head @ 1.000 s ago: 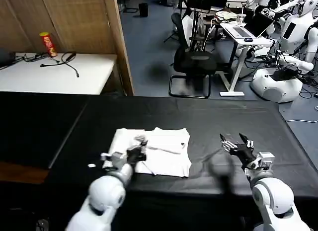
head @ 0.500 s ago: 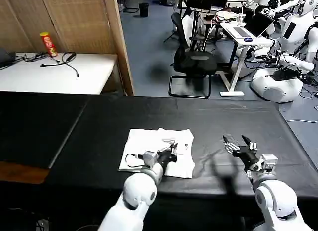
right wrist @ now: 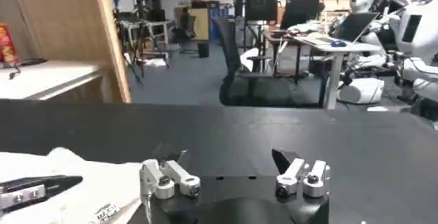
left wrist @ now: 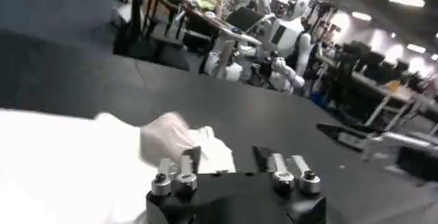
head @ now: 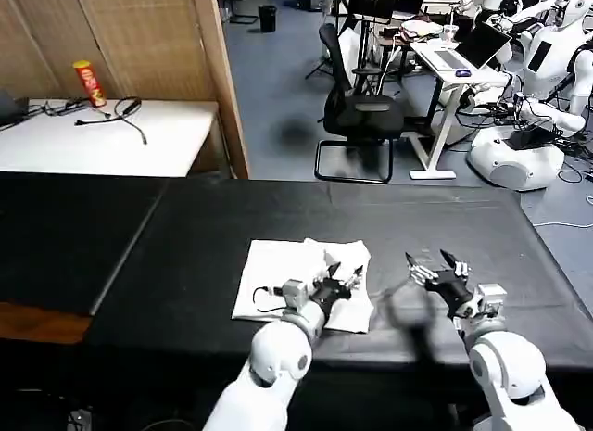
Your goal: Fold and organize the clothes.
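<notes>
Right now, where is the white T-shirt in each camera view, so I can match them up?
Head view: the white T-shirt lies folded on the black table cover, under the left gripper.
Left wrist view: it spreads ahead of the gripper's fingers.
Right wrist view: it sits at the frame's lower edge.
Shared landmark: the black office chair.

Right gripper (right wrist: pixel 233 162) — jaws apart — over black table cover (right wrist: pixel 287 136).
</notes>
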`<action>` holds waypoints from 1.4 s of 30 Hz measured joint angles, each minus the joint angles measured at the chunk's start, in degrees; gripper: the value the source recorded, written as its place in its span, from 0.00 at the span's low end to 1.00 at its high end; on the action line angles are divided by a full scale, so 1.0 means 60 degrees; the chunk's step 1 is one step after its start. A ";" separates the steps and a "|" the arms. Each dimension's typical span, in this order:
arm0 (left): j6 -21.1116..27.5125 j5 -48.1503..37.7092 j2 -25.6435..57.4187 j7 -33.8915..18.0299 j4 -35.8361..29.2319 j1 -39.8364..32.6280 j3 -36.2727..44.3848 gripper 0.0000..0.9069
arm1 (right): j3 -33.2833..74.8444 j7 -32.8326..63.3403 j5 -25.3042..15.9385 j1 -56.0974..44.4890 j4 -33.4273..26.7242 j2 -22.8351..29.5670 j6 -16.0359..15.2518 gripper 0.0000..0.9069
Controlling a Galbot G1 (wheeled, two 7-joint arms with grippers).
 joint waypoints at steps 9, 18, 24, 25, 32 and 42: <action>-0.0486 0.0654 -0.0016 0.0210 -0.0530 -0.0426 -0.0731 0.97 | -0.1466 -0.0904 -0.0044 0.0504 0.0114 -0.0685 0.0252 0.97; -0.0589 0.0560 0.2647 0.0306 -0.0660 -0.0223 -0.1722 0.97 | -0.3415 -0.1884 -0.0997 0.0850 0.0470 -0.1864 0.0952 0.97; -0.0702 0.0821 0.3519 0.0311 -0.0754 0.0030 -0.1987 0.97 | -0.4511 -0.1881 -0.1484 0.1208 0.0257 -0.1859 0.0937 0.97; -0.0708 0.0879 0.3568 0.0314 -0.0779 0.0075 -0.1998 0.97 | -0.4632 -0.1882 -0.1566 0.1246 0.0214 -0.1832 0.0937 0.97; -0.0769 0.1007 0.3809 0.0315 -0.0809 0.0303 -0.2114 0.97 | -0.5056 -0.1872 -0.1869 0.1270 0.0151 -0.1725 0.0945 0.54; -0.0867 0.1073 0.3835 0.0313 -0.0726 0.0431 -0.2167 0.97 | -0.4831 -0.1652 -0.1858 0.1064 0.0318 -0.1779 0.0920 0.13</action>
